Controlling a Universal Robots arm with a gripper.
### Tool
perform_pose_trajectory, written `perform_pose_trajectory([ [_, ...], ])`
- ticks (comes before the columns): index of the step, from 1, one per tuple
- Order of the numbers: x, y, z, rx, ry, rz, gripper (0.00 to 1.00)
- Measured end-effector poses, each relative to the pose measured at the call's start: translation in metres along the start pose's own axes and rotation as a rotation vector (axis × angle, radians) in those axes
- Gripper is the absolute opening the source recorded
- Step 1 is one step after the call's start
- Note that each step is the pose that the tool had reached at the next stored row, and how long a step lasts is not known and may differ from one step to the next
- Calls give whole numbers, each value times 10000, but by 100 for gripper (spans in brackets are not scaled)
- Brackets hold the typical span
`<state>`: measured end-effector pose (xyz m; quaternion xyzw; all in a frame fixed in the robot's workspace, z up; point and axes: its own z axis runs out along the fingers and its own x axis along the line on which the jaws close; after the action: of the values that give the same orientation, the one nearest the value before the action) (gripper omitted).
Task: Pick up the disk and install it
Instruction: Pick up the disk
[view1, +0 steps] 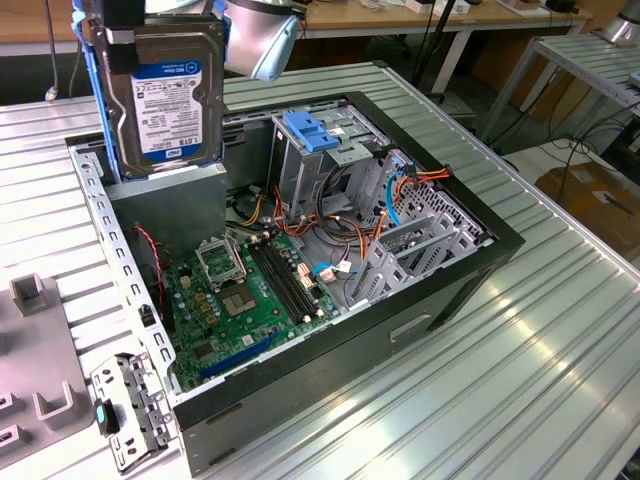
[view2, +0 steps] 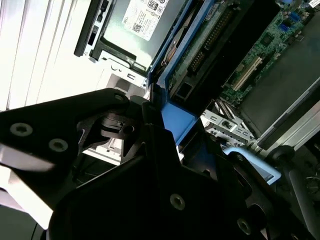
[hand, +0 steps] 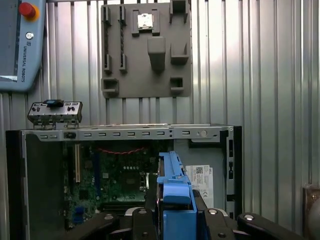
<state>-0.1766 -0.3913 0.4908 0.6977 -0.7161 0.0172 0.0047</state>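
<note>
The disk (view1: 165, 95) hangs upright above the back left corner of the open computer case (view1: 470, 270), its white and blue label facing the exterior view and its blue carrier edge (view1: 92, 110) on the exterior view's left. My gripper (view1: 150, 25) is shut on its top end. In the first wrist view the blue carrier edge (hand: 175, 197) stands between my black fingers (hand: 142, 222), with the case interior beyond it. The second wrist view shows the same blue edge (view2: 176, 117) clamped in the gripper (view2: 150, 120).
Inside the case lie a green motherboard (view1: 245, 295), a drive cage with a blue latch (view1: 308, 133), loose cables (view1: 345, 225) and a grey metal box (view1: 170, 205) right under the disk. A grey fixture plate (hand: 145, 50) and a small bracket (hand: 54, 111) lie on the ribbed table.
</note>
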Motion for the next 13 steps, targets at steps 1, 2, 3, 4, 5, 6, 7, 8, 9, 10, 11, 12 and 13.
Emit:
perform_pose_trajectory([
  [1,2,-31,2,0,0,0,37],
  [2,3,-75,4,-1,0,0,37],
  [3,5,-109,6,0,0,0,37],
  [4,6,-142,8,0,0,0,37],
  [5,7,-175,10,0,0,0,37],
  [6,9,-215,12,0,0,0,37],
  [7,10,-247,14,-1,1,0,37],
  [8,11,-301,17,0,0,0,37],
  [9,13,-424,23,-1,0,0,37],
  [10,12,-496,25,0,0,0,37],
  [11,12,-511,26,-1,0,0,37],
  [12,12,-512,26,-1,0,1,37],
  [13,12,-515,26,0,0,0,37],
])
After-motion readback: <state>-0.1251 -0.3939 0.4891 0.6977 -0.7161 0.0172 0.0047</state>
